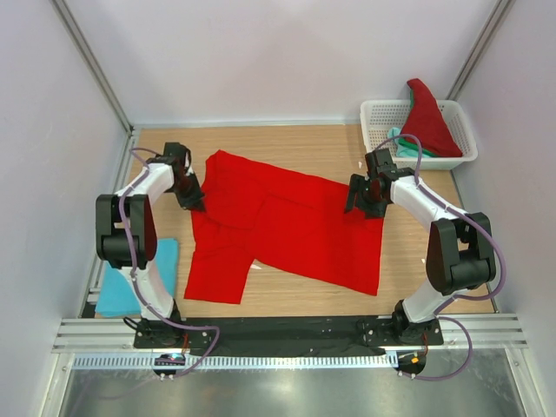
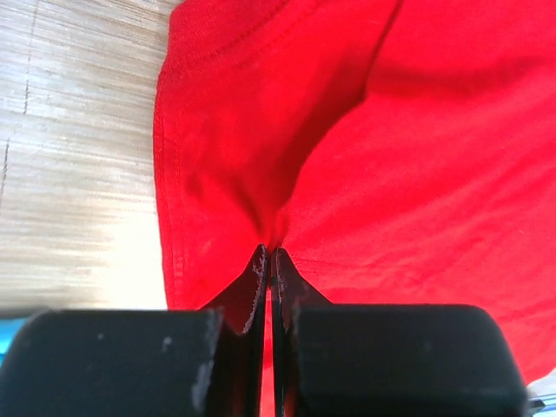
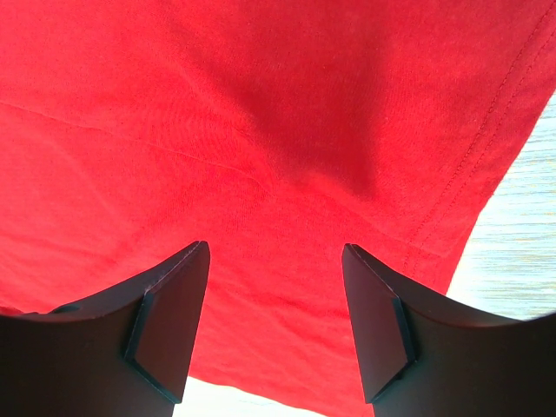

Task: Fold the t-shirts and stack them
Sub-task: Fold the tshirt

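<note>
A bright red t-shirt [image 1: 287, 228] lies spread on the wooden table, one sleeve [image 1: 217, 271] reaching toward the near edge. My left gripper [image 1: 193, 200] is shut on the shirt's left edge; the left wrist view shows cloth [image 2: 287, 156] bunched into the closed jaws of that gripper [image 2: 271, 254]. My right gripper [image 1: 363, 205] is open over the shirt's right part, near its hem; the right wrist view shows this gripper [image 3: 276, 261] with the cloth [image 3: 261, 130] flat below. A folded light blue t-shirt [image 1: 137, 276] lies at the near left. A red shirt [image 1: 427, 117] and a teal-green one [image 1: 401, 142] sit in the basket.
A white lattice basket [image 1: 460, 130] stands at the far right corner. Bare wooden table [image 1: 295, 143] shows beyond the shirt. A metal rail [image 1: 287, 334] runs along the near edge by the arm bases. Walls close in left and right.
</note>
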Motion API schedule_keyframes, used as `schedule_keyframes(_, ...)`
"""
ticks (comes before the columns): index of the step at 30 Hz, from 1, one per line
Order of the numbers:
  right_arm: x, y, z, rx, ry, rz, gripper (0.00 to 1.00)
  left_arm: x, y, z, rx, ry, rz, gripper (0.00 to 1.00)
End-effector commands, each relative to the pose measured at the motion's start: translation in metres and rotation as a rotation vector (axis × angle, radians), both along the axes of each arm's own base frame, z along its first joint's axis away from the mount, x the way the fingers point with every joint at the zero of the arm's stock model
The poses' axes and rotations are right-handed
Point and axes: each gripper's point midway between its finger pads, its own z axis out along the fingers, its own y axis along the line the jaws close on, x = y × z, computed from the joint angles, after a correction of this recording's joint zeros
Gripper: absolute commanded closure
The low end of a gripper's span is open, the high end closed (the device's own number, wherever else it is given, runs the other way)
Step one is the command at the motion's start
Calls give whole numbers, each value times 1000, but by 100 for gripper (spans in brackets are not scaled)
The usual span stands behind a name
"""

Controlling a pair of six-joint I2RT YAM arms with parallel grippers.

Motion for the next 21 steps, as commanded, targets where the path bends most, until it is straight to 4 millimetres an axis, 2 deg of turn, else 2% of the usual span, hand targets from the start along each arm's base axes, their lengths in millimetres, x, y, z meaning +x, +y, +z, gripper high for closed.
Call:
schedule_keyframes(1,2,3,13,9,-47,20,31,-3,-5,23,-18,-45,2,100)
schedule_keyframes(5,1,3,12,11,-44,20,31,-13,-12,24,-37,-40,7,100)
schedule_keyframes(13,-1,4,9,17,-39,23,31,-21,-28,45,-85,-71,-2,100)
schedule_keyframes(21,0,11,8,40,-44,54,32,-34,-23,28,-55,-28,9,100)
